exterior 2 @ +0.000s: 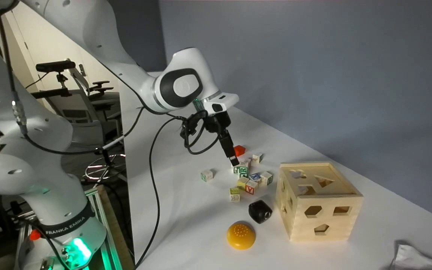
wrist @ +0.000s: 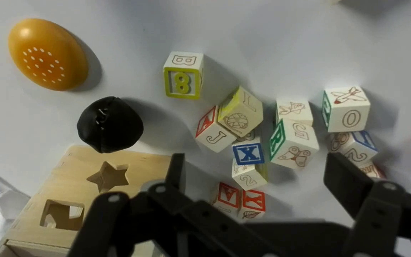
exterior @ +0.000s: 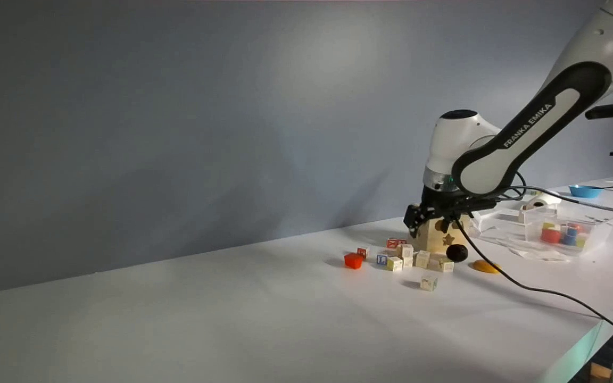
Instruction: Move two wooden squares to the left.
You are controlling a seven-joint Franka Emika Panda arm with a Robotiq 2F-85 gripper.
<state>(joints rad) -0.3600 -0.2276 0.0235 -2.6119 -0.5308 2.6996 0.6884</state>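
The wooden squares are small pale lettered blocks in a loose cluster on the table. In the wrist view I see an 8 block [wrist: 182, 76] standing apart, an R block [wrist: 294, 142], an airplane block [wrist: 346, 109], a blue X block [wrist: 248, 153] and red-lettered blocks [wrist: 252, 200]. One block stands apart in both exterior views [exterior: 428, 283] [exterior 2: 207, 175]. My gripper [wrist: 255, 159] is open and empty, with its fingers wide apart above the cluster. In the exterior views the gripper [exterior: 428, 227] [exterior 2: 234, 161] points down over the blocks. Some blocks are partly hidden behind others.
A wooden shape-sorter box [exterior 2: 324, 221] stands beside the blocks. A black rounded piece [exterior 2: 260, 211], an orange-yellow rounded piece [exterior 2: 241, 236] and a red piece [exterior: 353, 260] lie nearby. A clear bin [exterior: 594, 242] stands farther along, and a cable [exterior: 546, 291] hangs over the table.
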